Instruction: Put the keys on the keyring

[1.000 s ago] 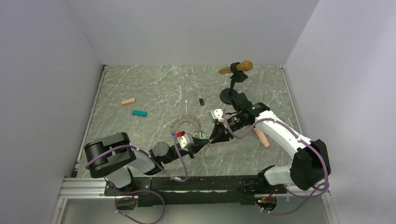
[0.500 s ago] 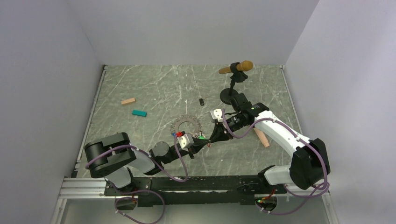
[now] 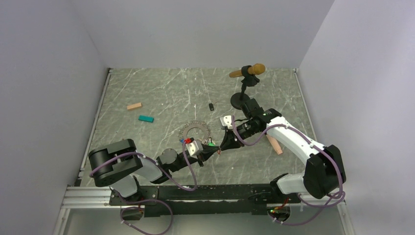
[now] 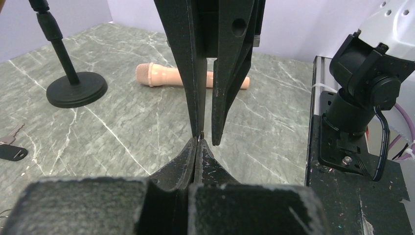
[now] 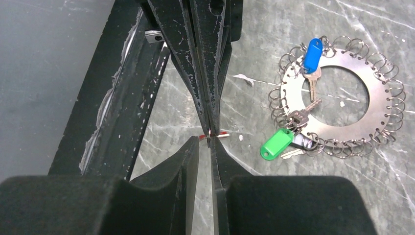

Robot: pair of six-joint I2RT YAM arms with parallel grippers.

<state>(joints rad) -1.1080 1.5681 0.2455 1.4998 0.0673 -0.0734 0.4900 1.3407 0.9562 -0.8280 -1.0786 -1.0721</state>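
Observation:
The keyring [image 5: 377, 90] is a flat metal disc edged with several small split rings, lying on the marble table [image 3: 161, 93]. A blue-tagged key [image 5: 311, 49] and a green-tagged key [image 5: 276, 143] hang on it. Above the table beside the keyring [image 3: 195, 131], the two grippers meet tip to tip. My left gripper [image 4: 199, 139] is shut on a tiny ring with a red tag [image 5: 222, 133] hanging under it. My right gripper [image 5: 208, 142] stands open by a narrow gap, its tips around that ring. A black-tagged key [image 3: 211, 106] lies apart, farther back.
A microphone stand [image 3: 239, 100] with a microphone [image 3: 249, 71] stands behind the right arm. A pink microphone [image 4: 166, 76] lies on the table to the right. A tan block [image 3: 134, 105] and a teal block [image 3: 145, 118] lie at the left.
The right gripper's jaws have narrowed a little around the ring. Both arms have stayed almost in place.

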